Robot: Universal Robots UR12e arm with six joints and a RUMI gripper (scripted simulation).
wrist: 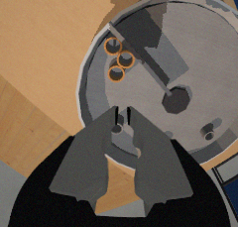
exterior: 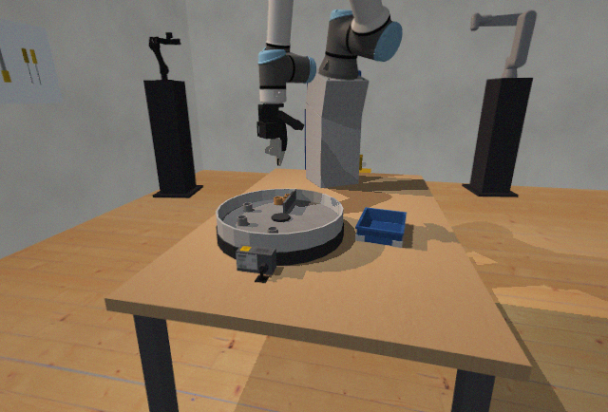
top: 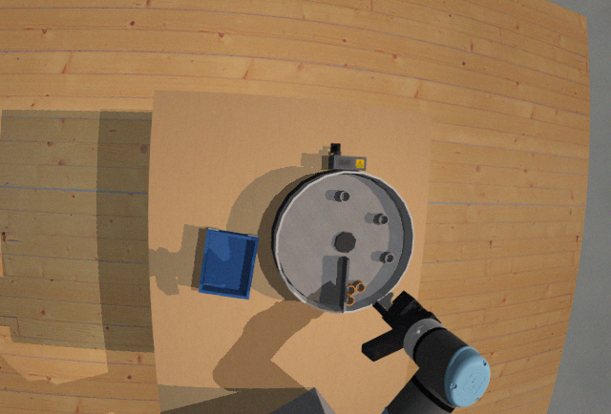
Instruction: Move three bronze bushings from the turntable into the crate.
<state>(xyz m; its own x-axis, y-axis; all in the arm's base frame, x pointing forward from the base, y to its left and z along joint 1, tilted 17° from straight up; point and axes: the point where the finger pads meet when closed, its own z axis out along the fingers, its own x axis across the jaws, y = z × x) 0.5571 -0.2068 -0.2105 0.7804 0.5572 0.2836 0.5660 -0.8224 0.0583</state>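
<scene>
Wrist view, lower half of frame: the gripper (wrist: 122, 115) is hanging above the turntable's near rim, its two grey fingers drawn nearly together with only a thin slit between the tips and nothing pinched there.

Just past the tips, upper left of that frame: three bronze bushings (wrist: 119, 59) are sitting bunched together on the grey disc, pressed up against a straight dark divider bar (wrist: 144, 56). In the top view the same cluster (top: 354, 291) is lying at the lower right of the disc, just right of the bar (top: 341, 281) and close to the rim.

Turntable (top: 405, 217), middle of the top view: a dark hub (top: 345, 241) is sitting at centre. Three grey bushings (top: 380, 218) are standing well apart along the right half; whether they are upright or slightly tilted is hard to judge at this size.

Left of the turntable: the blue crate (top: 209, 261) is resting on the table (top: 197, 153), near the disc but apart from it; nothing is showing inside it.

Upper edge of the disc: a small grey control box (top: 346, 161) is sitting against the rim.
</scene>
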